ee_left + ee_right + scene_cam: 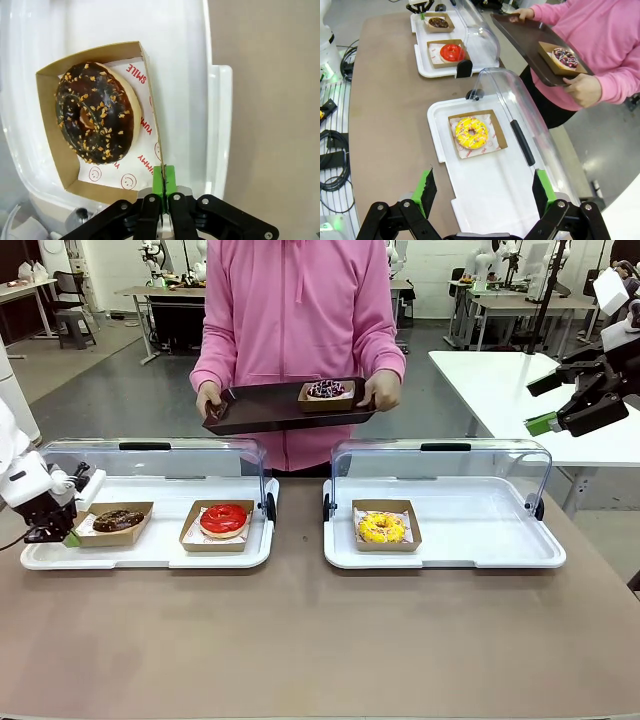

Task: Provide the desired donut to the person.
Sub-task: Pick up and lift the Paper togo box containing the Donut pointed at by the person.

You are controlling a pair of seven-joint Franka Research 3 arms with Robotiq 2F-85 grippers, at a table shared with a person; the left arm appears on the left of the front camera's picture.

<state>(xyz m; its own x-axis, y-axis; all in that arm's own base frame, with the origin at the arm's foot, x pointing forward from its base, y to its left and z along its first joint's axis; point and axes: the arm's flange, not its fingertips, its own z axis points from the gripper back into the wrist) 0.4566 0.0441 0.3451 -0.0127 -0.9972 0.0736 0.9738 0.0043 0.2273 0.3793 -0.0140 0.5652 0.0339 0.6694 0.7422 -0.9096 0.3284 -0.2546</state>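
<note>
While the person [296, 310] stands behind the gap between the two display cases holding a dark serving tray [260, 405], items lie thus.
Left gripper [164, 176]: jaws pinched closed on the wall of the paper tray [52, 145] carrying the chocolate donut [97, 120], at the left case's left end.
Red-glazed donut [224, 519]: same case, right end.
Yellow donut [381, 528]: in the second case [470, 530], right of the left case.
Purple-frosted donut [326, 390]: on the serving tray, behind the gap between the cases.
Right gripper [543, 403]: jaws spread wide, holding nothing, raised far right of the left case.
</note>
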